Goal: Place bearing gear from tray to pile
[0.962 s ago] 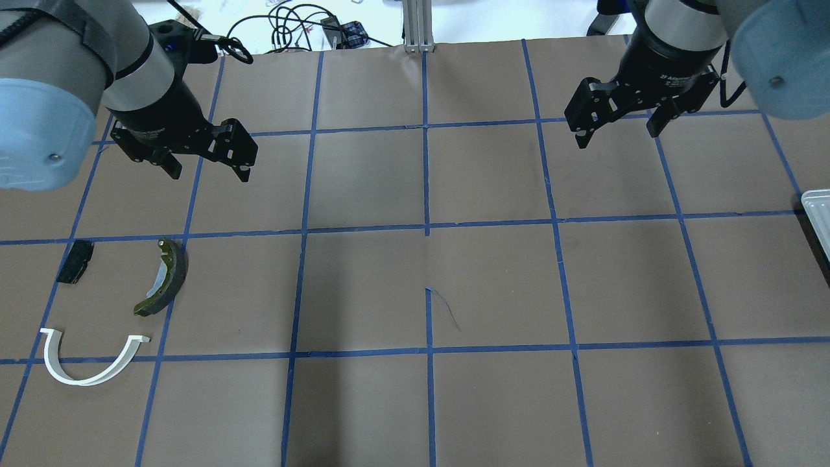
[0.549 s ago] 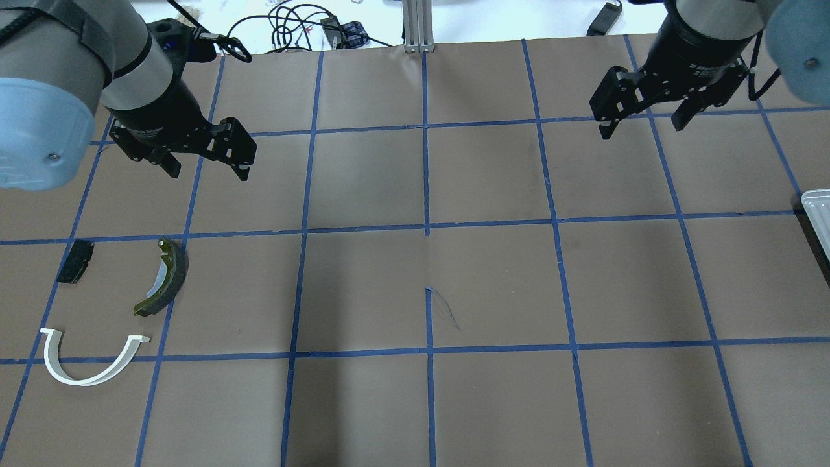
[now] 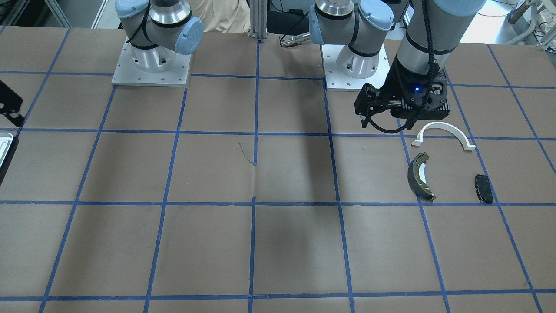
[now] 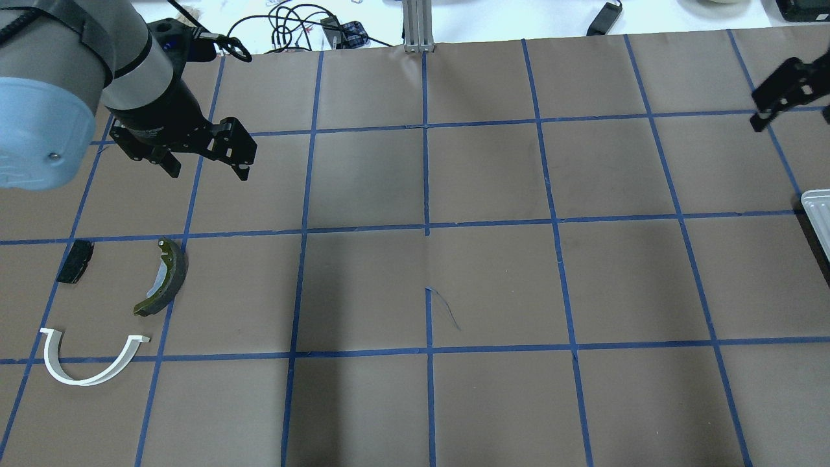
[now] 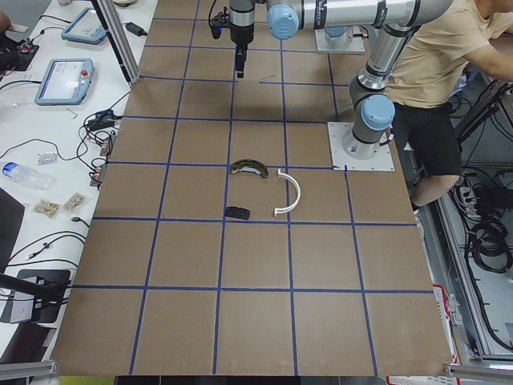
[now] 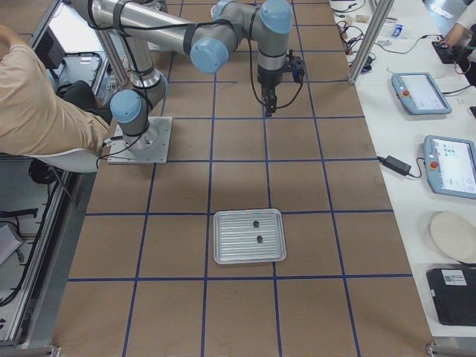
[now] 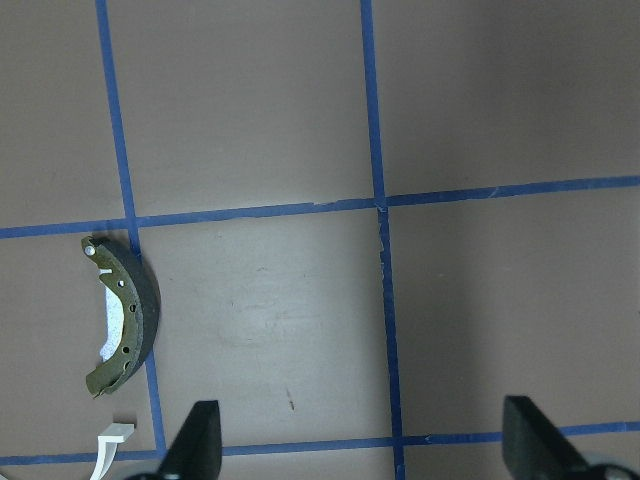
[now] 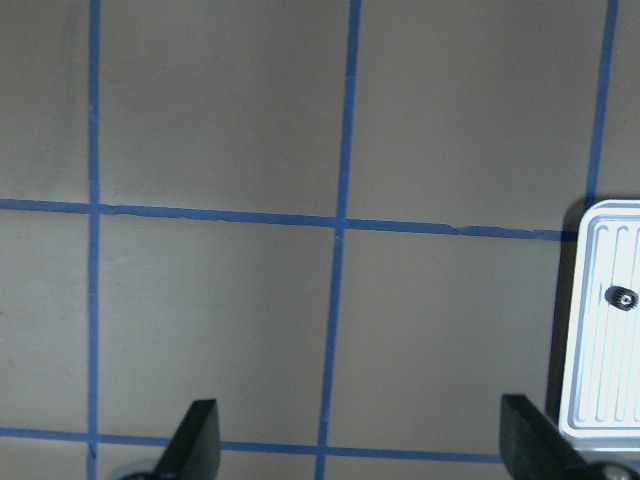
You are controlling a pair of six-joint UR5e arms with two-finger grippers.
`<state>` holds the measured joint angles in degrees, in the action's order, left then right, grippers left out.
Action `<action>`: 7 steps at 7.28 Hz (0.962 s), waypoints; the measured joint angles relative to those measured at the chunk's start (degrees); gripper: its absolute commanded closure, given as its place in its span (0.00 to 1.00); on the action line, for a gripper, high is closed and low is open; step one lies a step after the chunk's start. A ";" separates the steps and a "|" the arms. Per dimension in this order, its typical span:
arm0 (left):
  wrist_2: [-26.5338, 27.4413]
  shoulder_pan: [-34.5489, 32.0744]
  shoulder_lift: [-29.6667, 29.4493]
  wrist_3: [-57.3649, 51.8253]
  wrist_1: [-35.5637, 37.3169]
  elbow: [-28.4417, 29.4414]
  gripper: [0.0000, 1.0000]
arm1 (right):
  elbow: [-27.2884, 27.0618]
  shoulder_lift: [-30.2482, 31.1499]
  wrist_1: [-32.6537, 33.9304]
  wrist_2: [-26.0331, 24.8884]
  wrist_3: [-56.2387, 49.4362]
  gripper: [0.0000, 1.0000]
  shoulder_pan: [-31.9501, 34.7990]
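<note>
The tray (image 6: 249, 253) lies on the table at my right end and holds two small dark parts (image 6: 255, 223). One small round gear (image 8: 623, 296) shows on the tray's ribbed floor (image 8: 600, 370) at the right edge of the right wrist view. My right gripper (image 8: 365, 445) is open and empty, above bare table to the left of the tray. The pile lies at my left: a white arch (image 4: 78, 381), an olive-and-black brake shoe (image 4: 170, 279) and a black brake pad (image 4: 74, 261). My left gripper (image 4: 207, 168) is open and empty, behind the pile.
Brown paper with a blue tape grid covers the table. An aluminium post (image 4: 418, 26) and cables (image 4: 292, 26) stand at the far edge. A person (image 6: 37, 104) sits by the robot's base. Tablets (image 6: 420, 93) lie on a side bench.
My right gripper has moved right, towards the tray's side, and now sits partly past the overhead view's right edge. My left arm and the pile have not moved.
</note>
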<state>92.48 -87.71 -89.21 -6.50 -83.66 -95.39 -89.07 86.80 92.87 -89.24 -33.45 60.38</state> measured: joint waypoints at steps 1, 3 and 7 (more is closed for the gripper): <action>-0.02 0.00 -0.02 0.00 0.01 -0.02 0.00 | -0.11 -2.19 1.09 -0.02 -5.77 0.00 -4.59; 0.03 -0.05 -0.02 0.00 -0.02 -0.08 0.00 | -0.44 -9.24 7.10 -1.18 -14.01 0.00 -10.87; 0.04 -0.09 -0.02 0.00 -0.02 -0.14 0.00 | -0.89 -22.48 18.18 -2.79 -27.56 0.07 -18.88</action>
<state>92.52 -87.80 -89.23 -6.50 -83.68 -95.54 -89.96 64.32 111.05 -92.03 -61.01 41.51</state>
